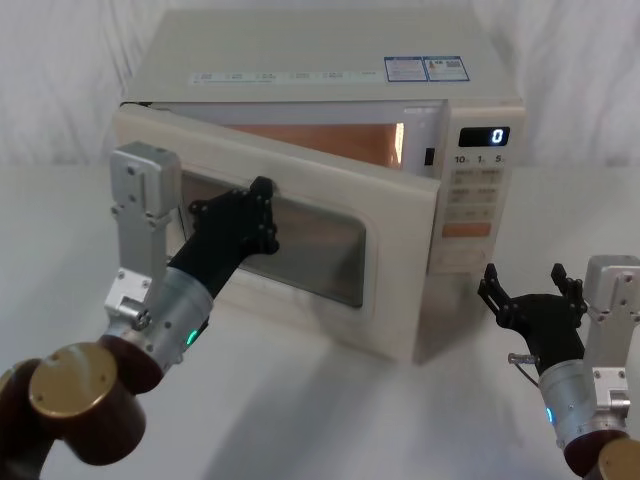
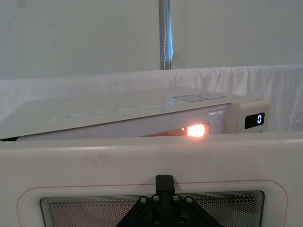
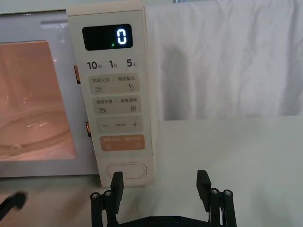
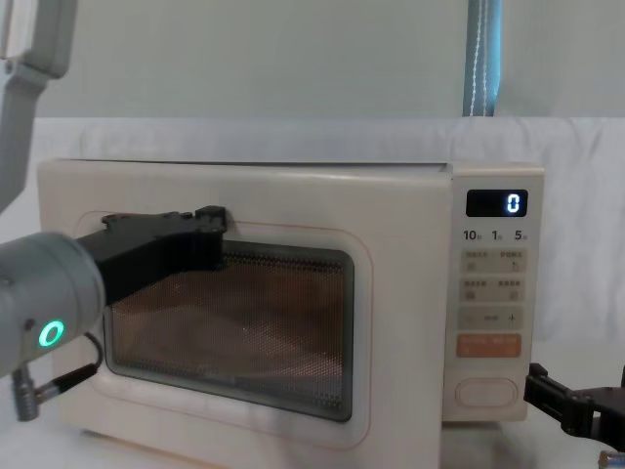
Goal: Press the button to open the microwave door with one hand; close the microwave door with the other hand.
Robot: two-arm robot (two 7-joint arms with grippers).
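A white cloth-covered counter [image 1: 300, 420] carried a cream box-shaped microwave [image 1: 330, 60], with pale draped fabric hanging behind it.

The microwave door [image 1: 395, 250], a wide cream panel with a dark rounded glass window, stood partly ajar, hinged at the microwave's left side and swung out toward the robot; the lit orange cavity [image 1: 330, 140] showed behind its top edge. On the narrow control panel at the microwave's right side, the display [image 3: 107, 37] read 0. The large blank cream oval button [image 3: 127, 170] sat at the bottom of that panel, just under the orange rectangular key [image 3: 122, 142].

The left arm reached forward and up from the lower left, and its black left pincer [image 1: 262, 190] rested against the outer face of the door, over the upper part of the window; whether its fingers were spread or together I cannot tell.

The right arm sat low to the right of the microwave, its black right pincer [image 1: 528, 283] held with the fingers spread apart, empty, in front of the panel and clear of the button.
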